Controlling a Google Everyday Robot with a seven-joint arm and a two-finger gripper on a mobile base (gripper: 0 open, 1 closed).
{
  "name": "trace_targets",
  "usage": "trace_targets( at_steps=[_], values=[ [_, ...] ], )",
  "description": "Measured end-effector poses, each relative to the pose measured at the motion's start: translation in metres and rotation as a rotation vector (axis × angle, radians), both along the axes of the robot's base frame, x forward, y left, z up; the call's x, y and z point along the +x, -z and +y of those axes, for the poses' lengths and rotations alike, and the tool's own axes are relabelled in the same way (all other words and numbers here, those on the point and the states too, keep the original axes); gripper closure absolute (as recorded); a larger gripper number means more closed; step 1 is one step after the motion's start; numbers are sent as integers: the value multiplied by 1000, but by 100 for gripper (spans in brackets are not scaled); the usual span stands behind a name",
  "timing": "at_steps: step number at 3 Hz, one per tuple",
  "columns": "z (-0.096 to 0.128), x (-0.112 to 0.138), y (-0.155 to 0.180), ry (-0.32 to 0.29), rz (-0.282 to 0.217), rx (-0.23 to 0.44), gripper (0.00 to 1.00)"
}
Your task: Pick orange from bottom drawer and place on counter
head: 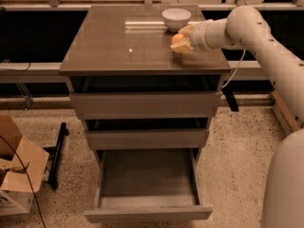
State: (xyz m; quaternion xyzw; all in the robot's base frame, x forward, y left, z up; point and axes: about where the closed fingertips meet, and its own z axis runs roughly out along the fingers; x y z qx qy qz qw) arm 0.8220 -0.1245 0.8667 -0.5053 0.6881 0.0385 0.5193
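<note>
The orange (177, 39) is small and round, at the fingers of my gripper (182, 41), on the right part of the counter (118, 46). The gripper is opening, with the white arm reaching in from the right. The white bowl (176, 18) stands just behind the gripper at the back of the counter. The bottom drawer (147, 184) is pulled out below and its inside looks bare.
Two shut drawers (145, 106) sit above the open one. A cardboard box (16, 175) lies on the floor at the left, with a black bar (57, 153) beside it. A railing and dark recess run behind the cabinet.
</note>
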Motion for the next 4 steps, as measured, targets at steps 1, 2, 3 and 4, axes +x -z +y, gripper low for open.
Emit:
trace_targets(
  at_steps=[1,2,3,4],
  values=[
    [-4,12,12,47,7,2,26],
    [-8,16,17,68,18,35,4],
    [-8,17,18,71,21,40,0],
    [-8,17,18,71,21,40,0]
  ],
)
